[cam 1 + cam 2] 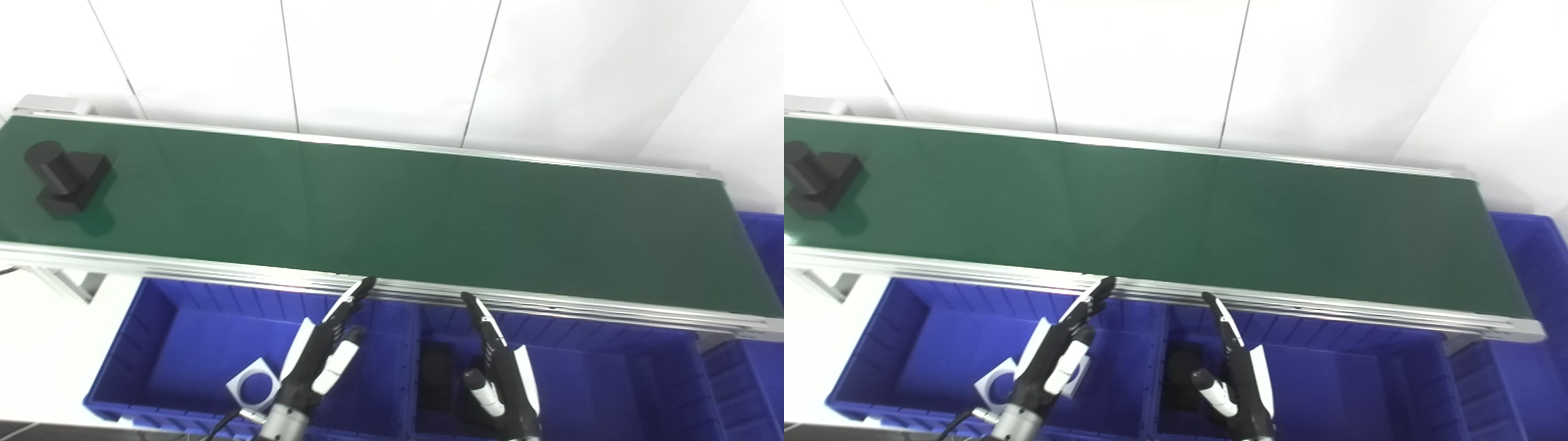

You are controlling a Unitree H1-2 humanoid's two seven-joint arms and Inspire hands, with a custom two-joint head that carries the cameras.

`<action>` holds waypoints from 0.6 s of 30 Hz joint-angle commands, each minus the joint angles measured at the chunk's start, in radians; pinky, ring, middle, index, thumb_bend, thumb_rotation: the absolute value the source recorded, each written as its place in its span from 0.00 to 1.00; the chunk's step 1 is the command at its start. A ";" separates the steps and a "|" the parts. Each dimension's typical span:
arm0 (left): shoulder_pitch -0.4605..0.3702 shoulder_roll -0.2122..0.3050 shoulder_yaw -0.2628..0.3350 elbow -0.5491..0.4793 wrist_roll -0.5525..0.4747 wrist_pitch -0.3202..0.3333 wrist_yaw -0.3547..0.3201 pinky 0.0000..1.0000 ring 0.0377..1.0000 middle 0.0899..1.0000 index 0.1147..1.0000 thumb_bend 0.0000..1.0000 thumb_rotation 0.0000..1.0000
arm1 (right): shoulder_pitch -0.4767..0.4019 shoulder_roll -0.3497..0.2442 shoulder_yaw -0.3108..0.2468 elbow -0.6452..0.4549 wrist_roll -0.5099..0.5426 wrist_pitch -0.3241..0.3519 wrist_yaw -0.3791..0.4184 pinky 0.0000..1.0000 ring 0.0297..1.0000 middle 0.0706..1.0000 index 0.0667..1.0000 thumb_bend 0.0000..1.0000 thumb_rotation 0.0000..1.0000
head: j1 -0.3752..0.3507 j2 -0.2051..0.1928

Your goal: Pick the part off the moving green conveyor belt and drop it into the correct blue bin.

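at the far left end of the green conveyor belt [392, 214], a black part [64, 177] is sitting on the belt surface, a cylinder standing upright on a blocky base, well apart from both hands. below the belt's near aluminium rail, two blue bins are standing side by side: the left blue bin [153, 343] is holding a white square piece with a round hole [254, 384], and the middle blue bin [600, 380] is holding a dark part [436, 373] near its left wall. a further blue bin [762, 245] is showing at the right end of the belt. the left hand [321, 358] is hovering over the left bin with its fingers stretched straight and spread toward the rail, gripping nothing. the right hand [499, 373] is hovering over the middle bin, just beside the dark part, its fingers likewise extended and apart and its thumb held out, also empty. both fingertips are reaching up close to the rail's edge.
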 commanded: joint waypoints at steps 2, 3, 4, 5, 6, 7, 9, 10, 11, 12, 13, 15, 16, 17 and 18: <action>-0.008 -0.004 0.011 -0.010 -0.007 -0.033 -0.018 0.93 0.95 0.94 0.91 0.58 1.00 | -0.009 0.014 0.002 0.007 -0.011 -0.049 -0.023 0.94 0.95 0.93 0.91 0.99 0.97 | -0.006 -0.014; -0.009 -0.003 0.012 -0.006 -0.006 -0.033 -0.019 0.92 0.94 0.94 0.91 0.56 1.00 | -0.010 0.014 0.004 0.012 -0.010 -0.049 -0.025 0.94 0.95 0.93 0.91 0.99 0.96 | -0.006 -0.014; -0.009 -0.004 0.015 -0.004 -0.008 -0.033 -0.021 0.92 0.94 0.94 0.91 0.56 1.00 | -0.010 0.015 0.005 0.016 -0.010 -0.049 -0.029 0.94 0.95 0.93 0.91 0.98 0.96 | -0.006 -0.014; -0.007 -0.005 0.018 -0.004 -0.011 -0.033 -0.025 0.92 0.94 0.94 0.90 0.56 1.00 | -0.010 0.017 0.005 0.019 -0.009 -0.049 -0.030 0.94 0.95 0.93 0.91 0.98 0.96 | -0.006 -0.014; -0.004 -0.007 0.022 -0.009 -0.015 -0.033 -0.030 0.92 0.94 0.94 0.90 0.55 1.00 | -0.008 0.018 0.002 0.015 -0.007 -0.049 -0.027 0.93 0.95 0.93 0.91 0.99 0.96 | -0.001 -0.001; -0.002 -0.009 0.026 -0.013 -0.018 -0.033 -0.035 0.92 0.94 0.94 0.90 0.55 1.00 | -0.007 0.018 0.001 0.011 -0.006 -0.049 -0.025 0.93 0.95 0.93 0.91 0.99 0.96 | -0.001 -0.001; -0.002 -0.009 0.027 -0.025 -0.015 -0.033 -0.042 0.92 0.94 0.94 0.91 0.55 1.00 | -0.003 0.019 -0.004 -0.002 -0.009 -0.048 -0.021 0.94 0.95 0.93 0.91 0.99 0.96 | 0.013 0.022; -0.001 -0.010 0.028 -0.027 -0.016 -0.033 -0.046 0.93 0.94 0.94 0.91 0.54 1.00 | -0.002 0.019 -0.006 -0.006 -0.012 -0.049 -0.018 0.95 0.95 0.94 0.91 0.99 0.96 | 0.013 0.022; -0.001 -0.013 0.029 -0.028 -0.016 -0.033 -0.048 0.93 0.94 0.94 0.90 0.53 0.99 | -0.001 0.017 -0.008 -0.009 -0.012 -0.048 -0.016 0.95 0.95 0.94 0.92 0.99 0.97 | 0.030 0.036; -0.002 -0.015 0.030 -0.026 -0.015 -0.033 -0.049 0.93 0.94 0.93 0.90 0.53 0.99 | 0.000 0.015 -0.010 -0.012 -0.008 -0.048 -0.010 0.95 0.95 0.94 0.92 0.99 0.97 | 0.035 0.039; -0.002 -0.017 0.030 -0.024 -0.014 -0.033 -0.050 0.93 0.94 0.93 0.90 0.54 0.98 | 0.001 0.012 -0.013 -0.015 -0.006 -0.048 -0.005 0.95 0.96 0.94 0.92 0.99 0.97 | 0.057 0.054; -0.005 -0.021 0.030 -0.021 -0.014 -0.033 -0.055 0.94 0.94 0.94 0.91 0.54 0.98 | 0.003 0.011 -0.018 -0.018 -0.005 -0.049 -0.001 0.96 0.96 0.94 0.92 0.99 0.97 | 0.066 0.058; -0.006 -0.022 0.031 -0.021 -0.016 -0.033 -0.057 0.94 0.94 0.94 0.91 0.53 0.98 | 0.004 0.012 -0.021 -0.018 -0.006 -0.049 0.000 0.96 0.96 0.94 0.92 0.99 0.97 | 0.066 0.058; -0.009 -0.024 0.032 -0.022 -0.014 -0.033 -0.055 0.93 0.94 0.93 0.91 0.53 0.98 | 0.006 0.014 -0.026 -0.021 -0.005 -0.048 0.007 0.97 0.96 0.94 0.92 1.00 0.97 | 0.047 0.064; -0.011 -0.025 0.033 -0.023 -0.013 -0.033 -0.053 0.93 0.94 0.93 0.90 0.52 0.97 | 0.008 0.016 -0.030 -0.023 -0.004 -0.048 0.013 0.97 0.96 0.93 0.92 1.00 0.97 | 0.047 0.064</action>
